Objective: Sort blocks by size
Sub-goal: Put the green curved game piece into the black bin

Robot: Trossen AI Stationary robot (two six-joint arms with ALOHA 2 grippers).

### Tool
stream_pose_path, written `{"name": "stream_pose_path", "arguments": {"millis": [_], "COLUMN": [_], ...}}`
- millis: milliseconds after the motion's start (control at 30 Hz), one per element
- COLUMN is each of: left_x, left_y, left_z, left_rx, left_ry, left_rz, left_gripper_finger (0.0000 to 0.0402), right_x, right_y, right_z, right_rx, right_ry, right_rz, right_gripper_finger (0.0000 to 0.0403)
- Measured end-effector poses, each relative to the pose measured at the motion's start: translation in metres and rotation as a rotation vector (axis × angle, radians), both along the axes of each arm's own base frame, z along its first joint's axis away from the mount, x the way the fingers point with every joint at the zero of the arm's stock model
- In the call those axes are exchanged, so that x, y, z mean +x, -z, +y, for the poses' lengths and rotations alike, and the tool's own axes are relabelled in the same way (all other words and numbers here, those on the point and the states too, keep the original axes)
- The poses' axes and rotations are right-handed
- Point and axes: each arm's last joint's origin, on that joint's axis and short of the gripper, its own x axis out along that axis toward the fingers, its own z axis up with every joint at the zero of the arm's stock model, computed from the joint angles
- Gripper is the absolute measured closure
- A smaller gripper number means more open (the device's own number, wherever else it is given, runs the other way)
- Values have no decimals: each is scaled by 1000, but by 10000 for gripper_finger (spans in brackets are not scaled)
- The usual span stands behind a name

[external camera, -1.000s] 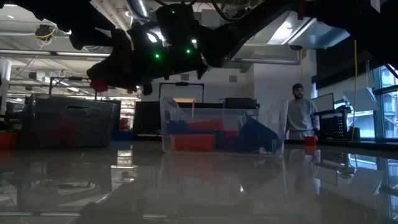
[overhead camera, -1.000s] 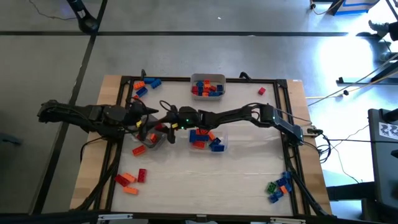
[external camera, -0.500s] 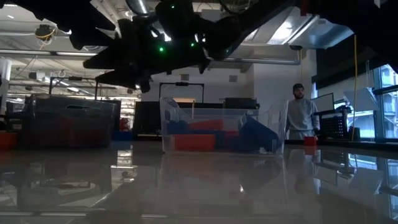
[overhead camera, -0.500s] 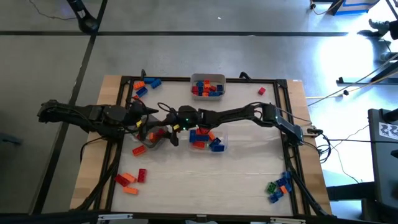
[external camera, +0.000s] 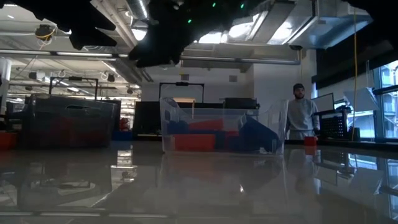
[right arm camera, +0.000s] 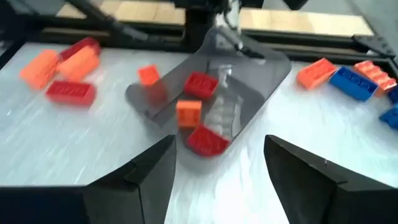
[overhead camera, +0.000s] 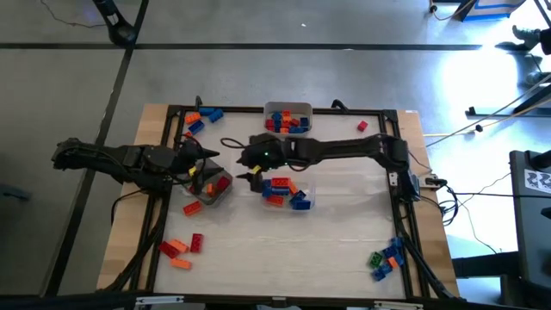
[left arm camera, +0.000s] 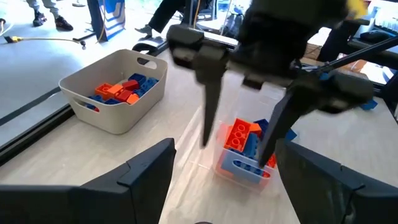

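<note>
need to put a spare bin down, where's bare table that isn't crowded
The widest bare patch is the near middle of the table, between the red and orange blocks at the near left and the blue and green pile at the near right. The far right is bare except for one red block. Around the clear bin and both arms it is crowded.
</note>
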Motion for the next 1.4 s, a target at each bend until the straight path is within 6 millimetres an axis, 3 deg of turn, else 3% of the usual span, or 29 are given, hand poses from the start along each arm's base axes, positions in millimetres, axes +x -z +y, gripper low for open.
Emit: {"name": "stream_pose_path", "arguments": {"millis": [300, 467, 733, 1033, 1233, 1400], "left_x": [0, 0, 1, 2, 2, 3], "left_y": [0, 0, 4, 4, 4, 2], "left_z": [0, 0, 0, 0, 0, 0], "left_rx": [12, 24, 27, 31, 35, 50], "left_ry": [4, 8, 9, 1, 2, 6], "left_rz": [4, 10, 18, 17, 19, -2], "left_gripper_finger": [137, 137, 137, 137, 137, 137], "right_x": [-24, -43, -115, -216, -241, -250], "right_y": [-30, -33, -36, -29, -19, -10], "right_z": [6, 9, 21, 65, 97, 105], "right_rx": [11, 33, 96, 198, 297, 330], "right_ry": [-74, -104, 22, 193, 203, 264], "right_rz": [56, 99, 187, 411, 476, 569], "right_gripper_finger": [164, 164, 164, 164, 164, 164]}}
